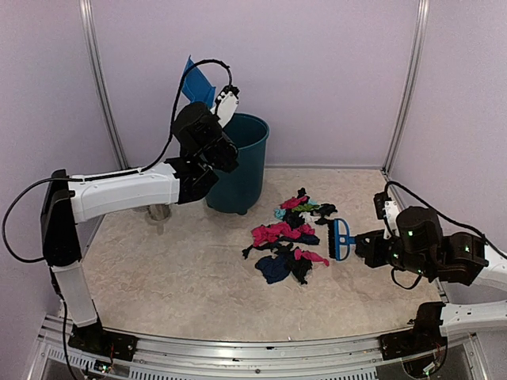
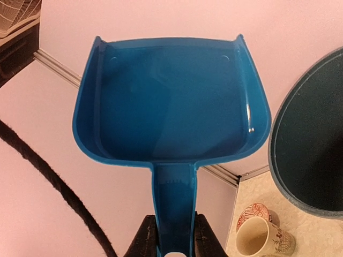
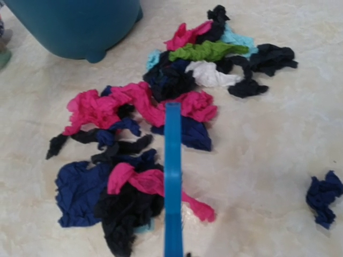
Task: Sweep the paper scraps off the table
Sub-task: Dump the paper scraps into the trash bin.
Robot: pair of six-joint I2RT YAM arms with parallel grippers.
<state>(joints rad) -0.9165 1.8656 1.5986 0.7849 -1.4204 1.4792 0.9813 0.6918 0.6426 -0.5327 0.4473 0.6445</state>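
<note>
Paper scraps (image 1: 287,236) in pink, black, dark blue and teal lie heaped mid-table, right of the teal bin (image 1: 247,158), on the beige marbled table (image 1: 158,269) enclosed by pale lilac walls (image 1: 317,71). My left gripper (image 1: 225,100) pinches the blue dustpan (image 2: 171,101) by its handle, raised beside the bin's far-left rim. My right gripper (image 1: 364,245), fully closed on the blue brush (image 1: 341,237), holds it just right of the heap. A cream mug (image 2: 265,240) stands near the bin; its print is unreadable.
</note>
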